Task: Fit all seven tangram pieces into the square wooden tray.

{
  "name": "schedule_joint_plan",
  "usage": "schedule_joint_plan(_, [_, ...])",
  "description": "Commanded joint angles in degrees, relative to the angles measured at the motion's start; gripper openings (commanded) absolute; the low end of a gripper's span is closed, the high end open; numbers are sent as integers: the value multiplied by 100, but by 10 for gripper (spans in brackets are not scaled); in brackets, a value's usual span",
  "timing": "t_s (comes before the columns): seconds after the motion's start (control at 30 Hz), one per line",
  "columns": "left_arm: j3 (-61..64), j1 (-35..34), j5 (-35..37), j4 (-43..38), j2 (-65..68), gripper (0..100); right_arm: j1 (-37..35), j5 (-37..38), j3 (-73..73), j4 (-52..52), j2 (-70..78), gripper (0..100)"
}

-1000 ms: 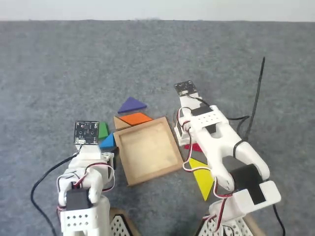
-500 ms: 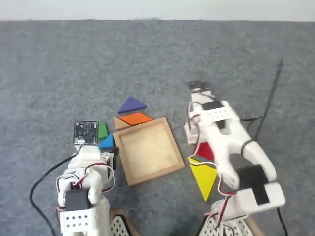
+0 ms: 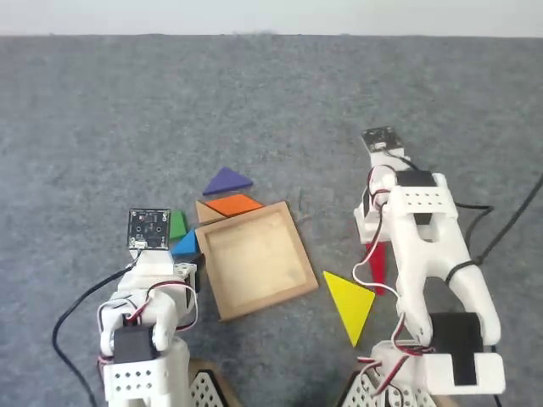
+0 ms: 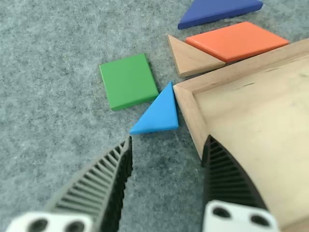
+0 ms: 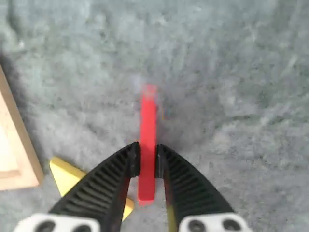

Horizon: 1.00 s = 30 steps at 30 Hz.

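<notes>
At the lower left of the high view, the left gripper (image 4: 169,145) is hanging with its jaws spread and nothing between them. It is just over the small blue triangle (image 4: 158,117), which is touching the outer corner of the square wooden tray (image 3: 246,218). The green square (image 4: 128,80) is lying just beside that triangle. The pale wooden triangle (image 4: 190,58) and the orange parallelogram (image 4: 236,40) are lying along the tray's upper rim, with the dark purple triangle (image 3: 227,181) a little above them. The tray is sitting at centre frame with nothing inside. To its right the large yellow triangle (image 3: 349,303) is lying flat. Further right, the right gripper (image 5: 147,147) is clamping the red tangram piece (image 5: 148,106) on edge, well apart from the tray.

I'd call that thin, edge-on pinch risky: the piece could twist, slip out, or catch the rim going in. The pieces crowding the tray's upper and left edges are leaving the left arm little room. The grey felt tabletop (image 3: 102,110) is lying open across the upper frame and far right.
</notes>
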Motion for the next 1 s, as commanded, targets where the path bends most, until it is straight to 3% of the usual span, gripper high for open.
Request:
schedule_joint_plan(0.0, [-57,-9,-26,26,-105,234,-365,114,396,101,-303,130])
schedule_joint_plan(0.17, [-57,-9,-26,26,-105,234,-681,158,651,75,-295,138])
schedule_joint_plan(0.37, [-57,-9,-26,26,-105,234,-699,686,624,75,-347,2])
schedule_joint_plan(0.43, [-57,-9,-26,26,-105,234,-690,897,510,127,-356,9])
schedule_joint_plan(0.73, [-57,-9,-26,26,-105,234,-752,1284,-1442,1200,-330,8])
schedule_joint_plan(0.97, [-57,-9,-26,26,-105,234,-1982,2681,-2321,1622,-295,8])
